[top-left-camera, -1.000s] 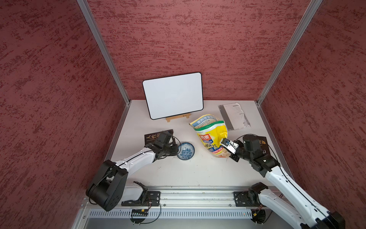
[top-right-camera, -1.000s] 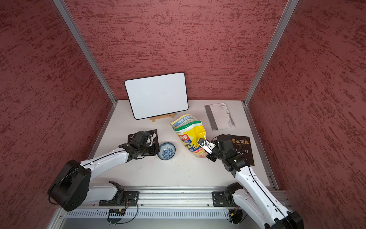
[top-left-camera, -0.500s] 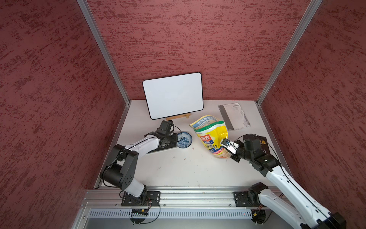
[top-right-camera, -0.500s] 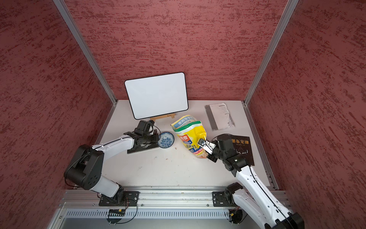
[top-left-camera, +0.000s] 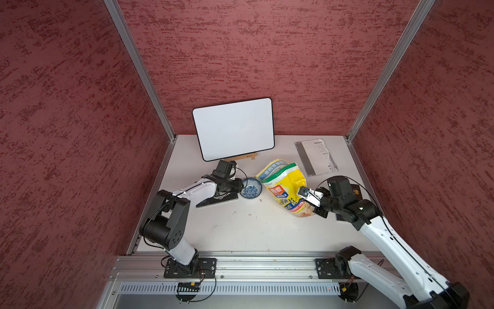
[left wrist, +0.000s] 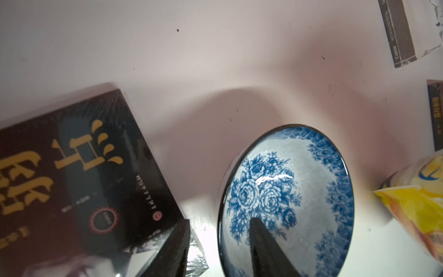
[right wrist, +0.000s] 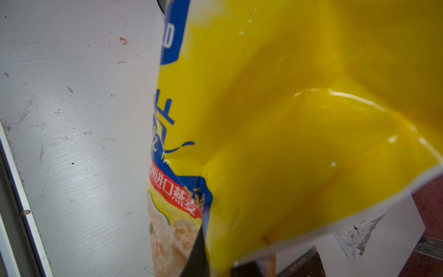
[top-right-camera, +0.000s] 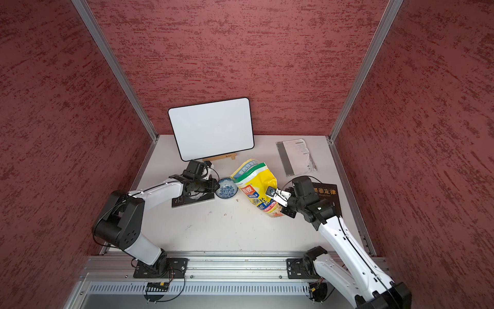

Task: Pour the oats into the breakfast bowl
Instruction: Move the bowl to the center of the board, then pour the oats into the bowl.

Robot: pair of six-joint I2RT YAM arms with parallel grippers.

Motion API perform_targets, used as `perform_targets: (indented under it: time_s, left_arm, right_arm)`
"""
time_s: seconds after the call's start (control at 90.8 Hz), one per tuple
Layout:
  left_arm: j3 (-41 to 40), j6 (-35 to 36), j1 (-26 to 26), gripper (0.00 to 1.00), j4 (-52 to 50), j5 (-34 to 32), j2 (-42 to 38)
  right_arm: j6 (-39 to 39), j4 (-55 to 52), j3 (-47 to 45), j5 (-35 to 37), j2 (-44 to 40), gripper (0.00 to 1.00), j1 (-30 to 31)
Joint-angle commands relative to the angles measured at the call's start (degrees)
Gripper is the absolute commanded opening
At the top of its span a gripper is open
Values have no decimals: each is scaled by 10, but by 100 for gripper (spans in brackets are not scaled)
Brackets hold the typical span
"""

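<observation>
oats pouch [top-left-camera: 284,187] [top-right-camera: 255,186] [right wrist: 287,132]: big yellow stand-up bag, green-white top band, red-blue logo, chinese text. crumpled, tilted, base off table. no loose oats visible. breakfast bowl [top-left-camera: 250,188] [top-right-camera: 226,188] [left wrist: 287,199]: small, round, white with blue floral inside, dark blue rim. upright on table, just beside the pouch's top end, not touching. looks empty.

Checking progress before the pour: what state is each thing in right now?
breakfast bowl: upright on the table, no oats inside.
oat pouch: tilted, crumpled.
left claw: open, astride the bowl's rim.
right claw: shut on the oat pouch.
whiteboard: propped up, blank.
</observation>
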Motion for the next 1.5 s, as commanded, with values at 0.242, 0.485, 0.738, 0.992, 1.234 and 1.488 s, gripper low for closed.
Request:
perform_targets:
  time_s: [0.242,0.485,0.738,0.992,1.234,1.488]
  left_arm:
    - [31,47,36,64,25,98,-204]
    - [120,128,16,76,92,310,-205]
    - [237,241,-25,82,13,383,-119]
    - [294,316,-53,83,-27,409,-47]
    - [359,379,-74,84,-73,409,22]
    - [400,395,-92,66,-96,414,73]
  right_arm:
    - [-97,-28,112,12,33,0,-18]
    - [-146,-61,169,12,74,0,-18]
    - [-189,-87,225,9,112,0,-18]
    - [-229,-126,281,17,142,0,-18]
    - [-265,-156,332,28,175,0,-17]
    - [-291,-186,397,40,215,0,-14]
